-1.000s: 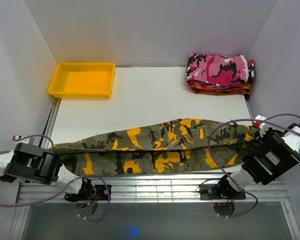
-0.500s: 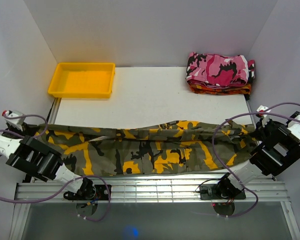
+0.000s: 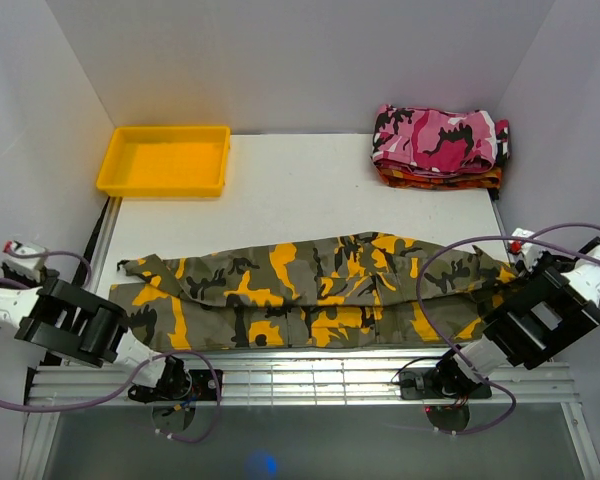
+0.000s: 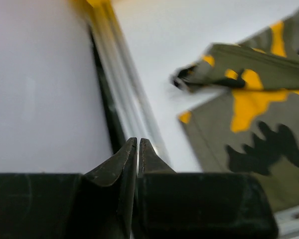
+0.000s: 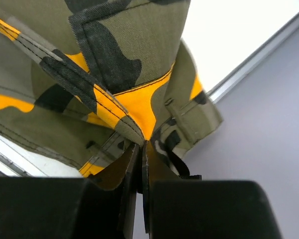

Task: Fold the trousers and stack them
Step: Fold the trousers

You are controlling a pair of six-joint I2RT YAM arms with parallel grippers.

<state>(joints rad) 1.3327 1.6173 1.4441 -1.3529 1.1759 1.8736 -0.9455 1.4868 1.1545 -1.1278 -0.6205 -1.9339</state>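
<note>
The camouflage trousers (image 3: pixel 310 290) lie stretched left to right along the table's near edge, folded lengthwise. My left gripper (image 3: pixel 80 285) is shut and empty beside the table's left rail, just left of the leg cuffs (image 4: pixel 204 74). In the left wrist view its tips (image 4: pixel 138 140) are closed with nothing between them. My right gripper (image 3: pixel 508 272) is at the trousers' right end. In the right wrist view it (image 5: pixel 142 144) is shut on a fold of the trousers (image 5: pixel 114 59) near the waistband, with the cloth bunched above the tips.
A yellow tray (image 3: pixel 165 160) stands at the back left. A folded pink camouflage garment (image 3: pixel 440 138) lies on an orange-red one (image 3: pixel 440 180) at the back right. Walls close in on both sides. A metal rail (image 4: pixel 124 99) runs along the table's left edge.
My left gripper has let go of the leg ends, which were held stretched off the table. The cloth has dropped and now lies slack on the table. My right gripper still holds its end.
</note>
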